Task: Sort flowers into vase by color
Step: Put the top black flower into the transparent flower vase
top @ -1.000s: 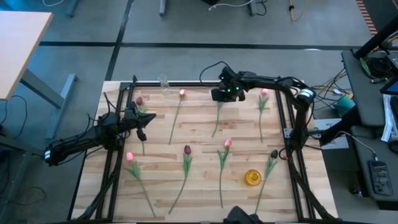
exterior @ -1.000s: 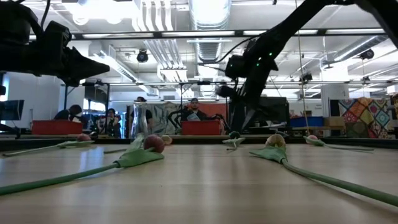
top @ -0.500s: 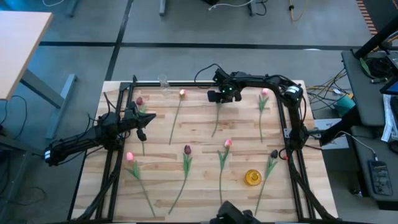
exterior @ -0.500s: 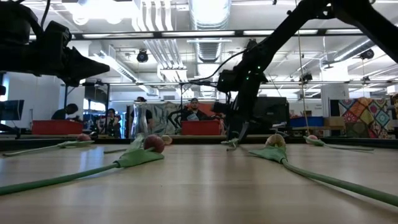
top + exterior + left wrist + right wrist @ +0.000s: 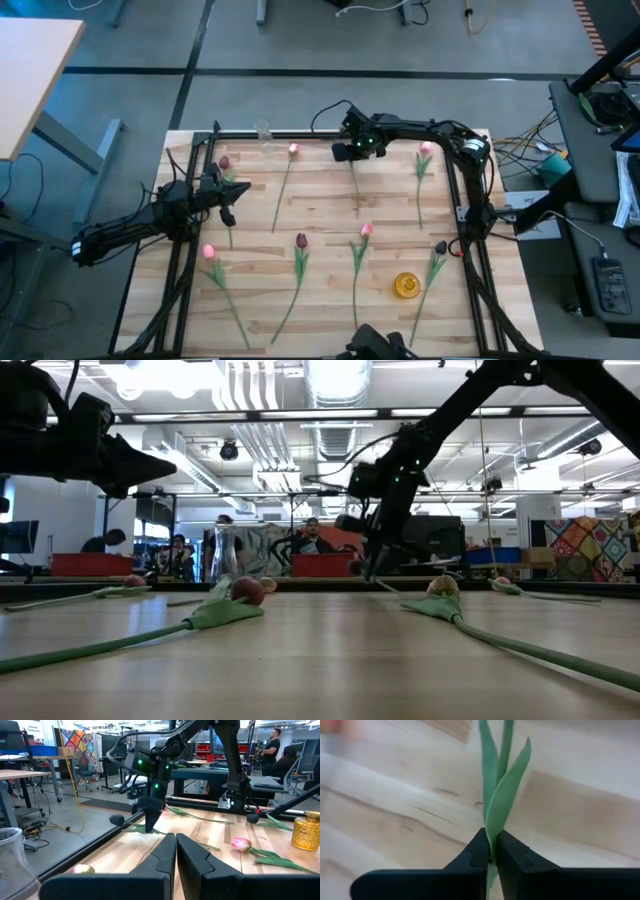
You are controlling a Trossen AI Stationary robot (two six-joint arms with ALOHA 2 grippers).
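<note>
Several tulips lie flat on the wooden table (image 5: 320, 330), some pink (image 5: 293, 150), some maroon (image 5: 301, 240). My right gripper (image 5: 352, 152) stands at the far edge, shut on one flower (image 5: 349, 195) whose stem runs toward the near edge. In the left wrist view, a dark head (image 5: 117, 820) shows beside that gripper (image 5: 150, 822). A yellow vase (image 5: 405, 285) stands near right and a clear glass vase (image 5: 263, 130) at the far edge. My left gripper (image 5: 228, 195) waits shut at the left side. My right gripper pinches the flower's green leaves and stem (image 5: 492, 832) between its two fingers (image 5: 479, 851), close to the head end. The fingers come from above, slanting down from the table's right. The rest of the stem (image 5: 347, 205) lies on the table.
Black frame rails (image 5: 185, 260) run along the table's left, right and far sides. Other flowers lie spread over the board: a maroon one (image 5: 224, 162) by my left gripper, pink ones (image 5: 425, 150) (image 5: 366, 230), a black one (image 5: 440, 247) by the yellow vase.
My right gripper has gone a little toward the table's left and down onto the flower at the far edge. Its fingers have shut on the leaves and stem.
</note>
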